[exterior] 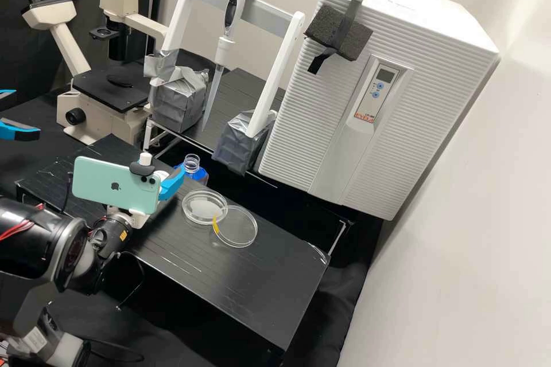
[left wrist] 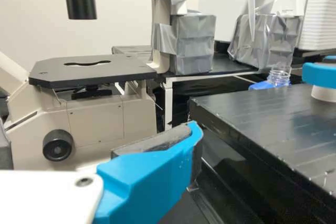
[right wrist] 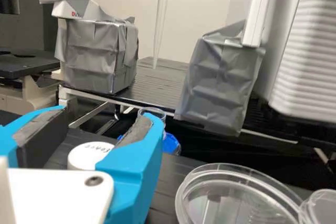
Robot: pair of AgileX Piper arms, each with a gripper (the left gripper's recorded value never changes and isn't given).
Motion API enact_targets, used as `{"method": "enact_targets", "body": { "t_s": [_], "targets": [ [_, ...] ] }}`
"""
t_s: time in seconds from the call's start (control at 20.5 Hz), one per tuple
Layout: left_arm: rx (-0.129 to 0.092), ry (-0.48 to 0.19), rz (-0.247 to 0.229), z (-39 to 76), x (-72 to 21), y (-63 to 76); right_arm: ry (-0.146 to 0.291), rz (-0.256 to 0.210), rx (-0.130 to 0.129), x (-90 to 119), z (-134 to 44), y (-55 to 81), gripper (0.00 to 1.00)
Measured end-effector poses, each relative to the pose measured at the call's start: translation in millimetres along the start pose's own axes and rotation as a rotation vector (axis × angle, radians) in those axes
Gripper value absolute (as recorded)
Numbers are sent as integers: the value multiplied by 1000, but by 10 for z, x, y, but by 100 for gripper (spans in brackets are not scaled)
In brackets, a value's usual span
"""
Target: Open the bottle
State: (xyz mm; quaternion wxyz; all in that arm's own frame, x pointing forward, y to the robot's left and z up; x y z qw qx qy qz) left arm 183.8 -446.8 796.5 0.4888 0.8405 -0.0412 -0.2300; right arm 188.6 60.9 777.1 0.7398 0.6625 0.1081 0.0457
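Standing uncapped just past the far long edge of the raised black slatted platform (exterior: 241,275), the small clear plastic bottle with a blue lower body (exterior: 193,167) sits on the lower level of the bench, near the grey tape-wrapped foot (exterior: 241,143) of the white pipette stand (exterior: 275,63). Its mouth is open.

The right gripper (right wrist: 108,116) lies low over the platform's far edge, close beside the bottle, with a mint-green phone (exterior: 115,184) clamped to its wrist. The round white bottle cap (right wrist: 90,156) shows between its blue fingers (right wrist: 136,156), which are spread wide open, so the gripper is not clamped on it.

The left gripper (exterior: 20,113) hangs at the bench's left edge, in front of the beige microscope (exterior: 97,103) and well apart from the bottle. Its two fingers are spread and hold nothing.

Two shallow clear round dishes (exterior: 221,216) lie flat on the platform near the middle of its far edge, their rims overlapping where a small yellow mark shows.

A long white pipette (exterior: 221,51) hangs from the stand's crossbar, tip down. A second tape-wrapped foot (exterior: 179,97) stands by the microscope. A large white ribbed cabinet (exterior: 344,126) with a small control panel fills the bench's right end, and a black foam block (exterior: 338,31) is strapped to its upper edge.
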Motion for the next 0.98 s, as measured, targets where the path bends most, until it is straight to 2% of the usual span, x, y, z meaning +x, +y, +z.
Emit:
{"method": "enact_targets", "body": {
  "t_s": [0.1, 0.2, 0.29, 0.34, 0.39, 0.44, 0.49, 0.54, 0.78, 0.88, 0.98],
  "targets": [
    [2, 10, 7, -9, 0, 6, 12, 27, -3, -22, -36, 33, 100],
    [19, 25, 18, -21, 1, 16, 3, 59, -14, -59, -67, 54, 100],
    [51, 42, 28, -26, 0, 18, -41, 117, -43, -103, -92, 108, 100],
    [60, 52, 30, -26, -7, 9, -36, 136, -53, -128, -126, 134, 100],
    [68, 57, 32, -21, -10, 1, -29, 155, -48, -155, -138, 162, 100],
    [92, 58, 35, -9, -6, 0, -21, 167, -51, -183, -138, 182, 100],
    [118, 68, 44, 4, -13, 1, -15, 176, -46, -198, -131, 201, 100],
    [135, 70, 49, 20, -17, -1, -5, 180, -39, -215, -131, 212, 100],
    [171, 95, 73, 39, -38, 14, 26, 196, -26, -236, -159, 251, 100],
    [179, 106, 79, 32, -37, 21, 35, 198, -29, -239, -168, 254, 100],
    [198, 106, 79, 37, -33, 20, 36, 195, -31, -241, -167, 250, 100]
  ]
}}
